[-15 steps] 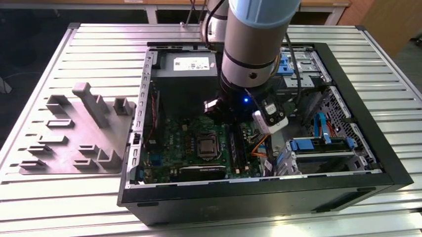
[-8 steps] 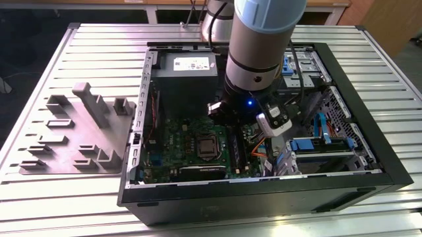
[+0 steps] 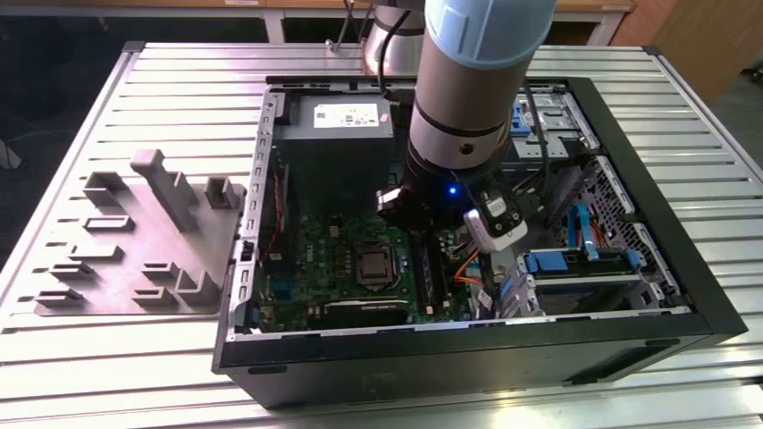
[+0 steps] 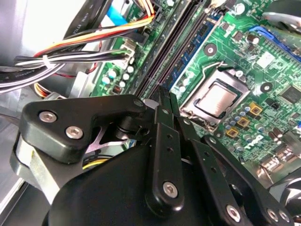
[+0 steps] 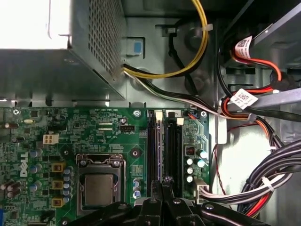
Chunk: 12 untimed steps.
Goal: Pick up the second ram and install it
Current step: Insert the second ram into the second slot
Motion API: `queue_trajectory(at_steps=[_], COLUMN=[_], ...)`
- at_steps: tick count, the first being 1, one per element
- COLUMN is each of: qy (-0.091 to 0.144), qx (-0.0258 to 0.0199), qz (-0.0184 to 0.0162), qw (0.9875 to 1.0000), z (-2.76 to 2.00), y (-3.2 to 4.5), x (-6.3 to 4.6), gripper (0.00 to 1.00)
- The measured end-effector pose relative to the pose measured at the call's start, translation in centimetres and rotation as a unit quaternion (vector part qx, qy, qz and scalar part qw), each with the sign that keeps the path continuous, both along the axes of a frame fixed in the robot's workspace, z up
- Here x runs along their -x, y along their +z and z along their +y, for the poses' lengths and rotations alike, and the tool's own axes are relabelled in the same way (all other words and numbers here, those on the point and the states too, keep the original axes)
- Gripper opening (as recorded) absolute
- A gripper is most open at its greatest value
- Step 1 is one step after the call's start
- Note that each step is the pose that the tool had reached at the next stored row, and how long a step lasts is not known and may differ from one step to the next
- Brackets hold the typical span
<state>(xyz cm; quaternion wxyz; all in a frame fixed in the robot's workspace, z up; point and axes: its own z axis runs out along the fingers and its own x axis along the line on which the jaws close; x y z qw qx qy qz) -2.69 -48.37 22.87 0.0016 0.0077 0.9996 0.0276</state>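
Note:
In the second wrist view, the second ram (image 4: 193, 54) is a thin blue-green strip standing on edge among the long black slot rails (image 4: 174, 42), beside the processor socket (image 4: 214, 99). My gripper (image 4: 164, 94) has its black fingers drawn together, shut on the strip's near part. In the first wrist view the gripper (image 5: 165, 181) sits over the slot rails (image 5: 153, 146), with the strip edge-on and hard to pick out. In the exterior view the arm (image 3: 459, 107) reaches down into the open computer case (image 3: 477, 349), above the motherboard (image 3: 322, 241).
A grey fixture (image 3: 143, 241) with upright blocks lies on the slatted table at the exterior view's left. The grey power-supply box (image 3: 339, 121) fills the case's far left corner. Cable bundles (image 5: 263, 179) run beside the slots, and drive bays (image 3: 573, 264) sit at the exterior view's right.

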Motion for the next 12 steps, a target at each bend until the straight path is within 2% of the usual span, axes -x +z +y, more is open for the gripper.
queue_trajectory(at_steps=[12], qy=[0.000], qx=[-0.0001], qz=[0.0000], qw=[1.0000], z=[-0.31], y=[-0.31], x=[0.04], gripper=[0.11])
